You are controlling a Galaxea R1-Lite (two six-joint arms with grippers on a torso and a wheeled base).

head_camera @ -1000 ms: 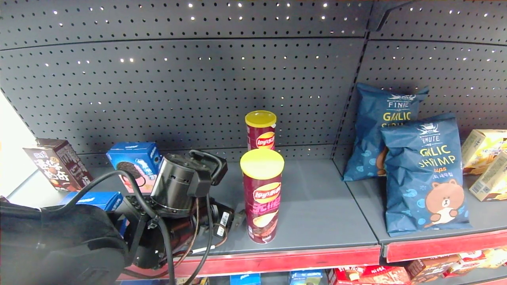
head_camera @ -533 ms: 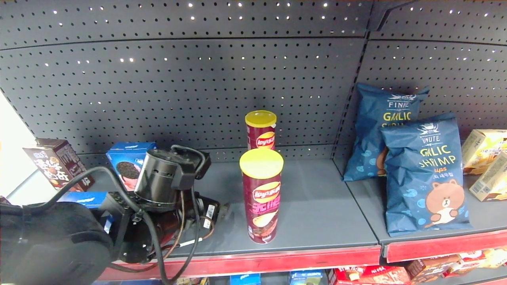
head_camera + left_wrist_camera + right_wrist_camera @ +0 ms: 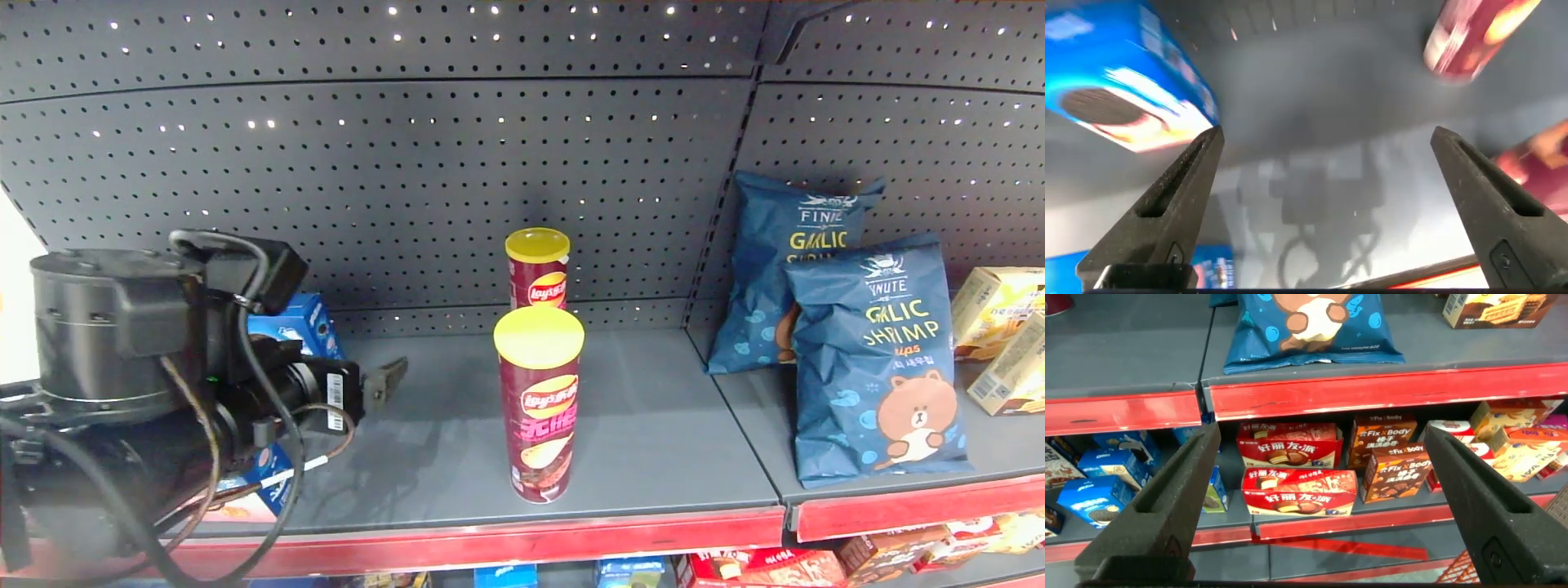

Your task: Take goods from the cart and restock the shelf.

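a front crisp can (image 3: pixel 539 408) and a rear crisp can (image 3: pixel 536 268) were found upright on the shelf (image 3: pixel 653 441), so restocking was judged partly done. the left gripper (image 3: pixel 1327 139) was held wide open and empty nearby; the right gripper (image 3: pixel 1323 433), lower down, likewise. red pie boxes (image 3: pixel 1290 445) below were laid out in the right wrist view, barely caught in the head view.

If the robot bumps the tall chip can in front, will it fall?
Probably. The front chip can stands tall on a narrow base, so a high push could tip it. Being round, it would likely roll along the shelf.
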